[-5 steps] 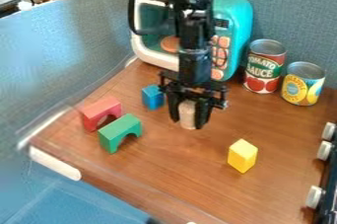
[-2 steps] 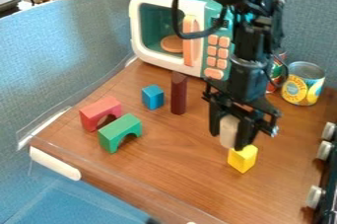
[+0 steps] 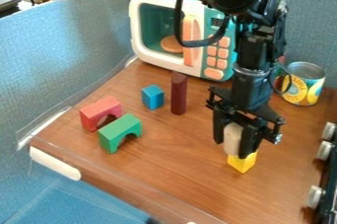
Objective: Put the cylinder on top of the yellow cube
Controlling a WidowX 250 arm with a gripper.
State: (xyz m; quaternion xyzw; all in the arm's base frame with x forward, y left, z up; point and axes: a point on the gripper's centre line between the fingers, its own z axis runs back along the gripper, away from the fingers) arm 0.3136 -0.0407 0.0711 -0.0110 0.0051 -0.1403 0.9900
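Note:
My gripper hangs at the right of the camera view, shut on a pale wooden cylinder that stands upright between its fingers. Directly below is the yellow cube on the wooden table; the cylinder's lower end and a fingertip overlap its upper part in the view. Whether the cylinder touches the cube's top I cannot tell.
A dark red post and a blue cube stand left of the gripper, with red and green arches farther left. Behind are a toy microwave and a can. Stove knobs line the right edge.
From mid-table, my gripper has moved right and toward the camera with the cylinder, over the yellow cube. Lately it has shifted slightly right and lower, covering more of the cube.

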